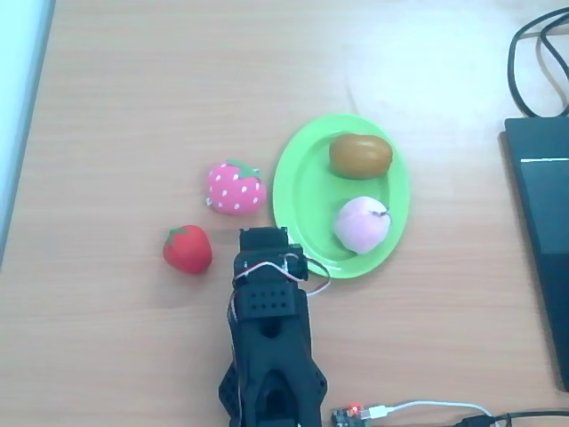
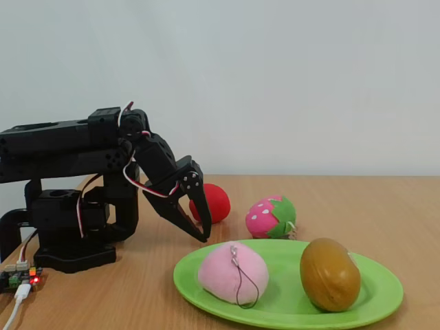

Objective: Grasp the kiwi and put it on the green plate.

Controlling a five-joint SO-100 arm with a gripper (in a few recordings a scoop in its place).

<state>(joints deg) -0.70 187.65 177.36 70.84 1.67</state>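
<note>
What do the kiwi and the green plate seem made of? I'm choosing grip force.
The kiwi: probably soft foam or rubbery plastic, going by its smooth, faintly glossy brown skin; softness can't be confirmed. The green plate: likely hard plastic, with a uniform bright colour, slight sheen and a thin moulded rim.

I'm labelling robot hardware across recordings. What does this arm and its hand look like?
The arm is matte black plastic throughout, built of boxy blocks. Its hand has two tapering, pointed black fingers. Thin red-and-white wires loop between the joints. A small circuit board with a lit red light and a white cable sits at its base.
</note>
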